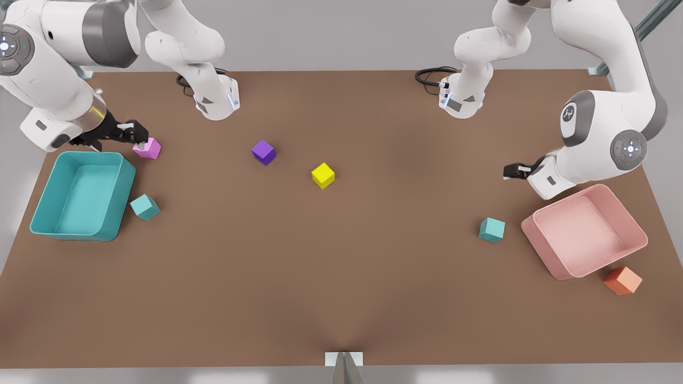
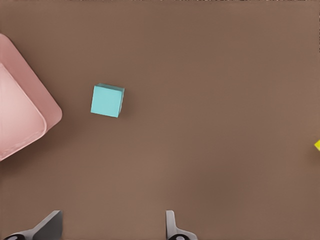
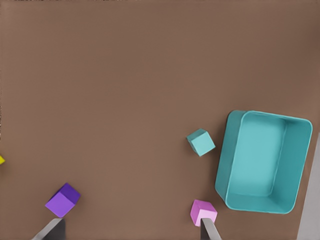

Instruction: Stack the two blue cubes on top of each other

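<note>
- So, my left gripper (image 1: 508, 171) hangs above the table (image 1: 341, 298) at the front view's right, just beside the pink bin (image 1: 629, 256), with its fingers (image 2: 171, 225) spread wide and nothing between them.
- One blue cube (image 2: 107, 101) lies ahead of that gripper on bare table, near the pink bin's corner (image 2: 50, 112) but apart from it; in the front view this cube (image 1: 492, 230) sits just off the bin's left wall.
- My right gripper (image 1: 130, 134) is at the front view's left, beyond the teal bin's back edge, and looks parted and empty, the fingers (image 3: 210, 229) well separated.
- One of those fingers lines up with the pink cube (image 1: 147, 148), though I cannot tell whether it touches the cube or merely hangs over it.
- The other blue cube (image 1: 144, 207) rests just beside the teal bin's wall, close enough that I judge a grasp across the faces parallel to that wall would be cramped; from my right wrist the cube (image 3: 201, 142) shows a narrow gap from the bin (image 3: 235, 165).
- The two blue cubes lie well apart, so I judge nothing is stacked yet, and one must be carried across to the other.
- A purple cube (image 1: 263, 152) and a yellow cube (image 1: 323, 175) sit mid-table, and an orange cube (image 1: 622, 280) lies by the pink bin; none belongs to my job.
</note>
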You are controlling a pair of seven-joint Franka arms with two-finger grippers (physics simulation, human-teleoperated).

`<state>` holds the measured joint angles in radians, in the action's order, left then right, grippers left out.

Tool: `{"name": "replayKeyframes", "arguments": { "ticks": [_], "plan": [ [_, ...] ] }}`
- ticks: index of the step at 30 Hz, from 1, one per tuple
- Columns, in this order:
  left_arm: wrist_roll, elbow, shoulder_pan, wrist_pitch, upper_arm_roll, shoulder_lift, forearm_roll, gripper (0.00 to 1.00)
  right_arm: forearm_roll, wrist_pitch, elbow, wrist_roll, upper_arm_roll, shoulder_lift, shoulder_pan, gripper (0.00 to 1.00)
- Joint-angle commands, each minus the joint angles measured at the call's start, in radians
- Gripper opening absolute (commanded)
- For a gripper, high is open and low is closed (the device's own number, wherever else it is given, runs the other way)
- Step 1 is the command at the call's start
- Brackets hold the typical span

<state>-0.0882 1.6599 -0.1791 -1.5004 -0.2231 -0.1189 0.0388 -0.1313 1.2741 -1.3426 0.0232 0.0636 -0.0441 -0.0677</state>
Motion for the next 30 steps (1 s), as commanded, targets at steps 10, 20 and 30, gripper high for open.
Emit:
{"name": "replayKeyframes", "arguments": {
  "ticks": [10, 20, 30],
  "plan": [
    [-0.038, 0.000, 0.003, -0.032, -0.001, -0.013, 0.001, 1.00, 0.009, 0.289, -0.164, 0.250, -0.007, -0.330, 0.080, 1.00],
    [-0.038, 0.003, -0.003, -0.032, -0.001, -0.018, 0.001, 1.00, -0.016, 0.648, -0.494, 0.790, -0.010, -0.287, 0.216, 1.00],
    [-0.036, 0.004, -0.028, -0.032, 0.001, -0.031, 0.001, 1.00, -0.109, 0.755, -0.603, 0.948, -0.014, -0.300, 0.305, 1.00]
  ]
}}
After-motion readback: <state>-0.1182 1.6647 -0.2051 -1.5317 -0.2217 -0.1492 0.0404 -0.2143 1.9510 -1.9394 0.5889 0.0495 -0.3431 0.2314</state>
